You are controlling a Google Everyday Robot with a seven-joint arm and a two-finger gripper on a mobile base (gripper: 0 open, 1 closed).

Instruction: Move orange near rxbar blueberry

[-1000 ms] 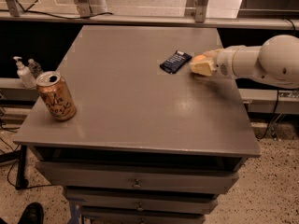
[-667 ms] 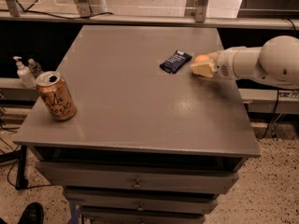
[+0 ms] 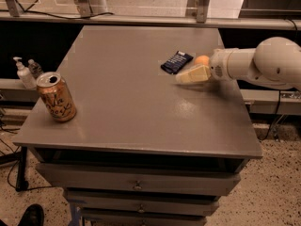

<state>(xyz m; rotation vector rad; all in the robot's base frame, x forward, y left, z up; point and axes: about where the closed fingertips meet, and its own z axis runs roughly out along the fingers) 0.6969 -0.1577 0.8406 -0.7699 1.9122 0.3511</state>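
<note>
The orange (image 3: pixel 202 60) rests on the grey table (image 3: pixel 141 112) at its right side, just right of the rxbar blueberry (image 3: pixel 177 62), a dark navy wrapper lying flat. My gripper (image 3: pixel 189 71) reaches in from the right on a white arm (image 3: pixel 263 62). Its jaws stand open around the orange. One pale cream finger (image 3: pixel 194 74) lies along the table on the near side of the fruit. The far finger is hidden behind the orange.
A copper-coloured drink can (image 3: pixel 56 97) stands near the table's left front edge. Two small bottles (image 3: pixel 26 72) stand on a shelf left of the table. Drawers (image 3: pixel 136 185) lie below the tabletop. A rail with posts runs behind the table.
The near finger has swung out toward the camera, and the orange now shows separately behind it. The arm has moved slightly left, toward the bar.
</note>
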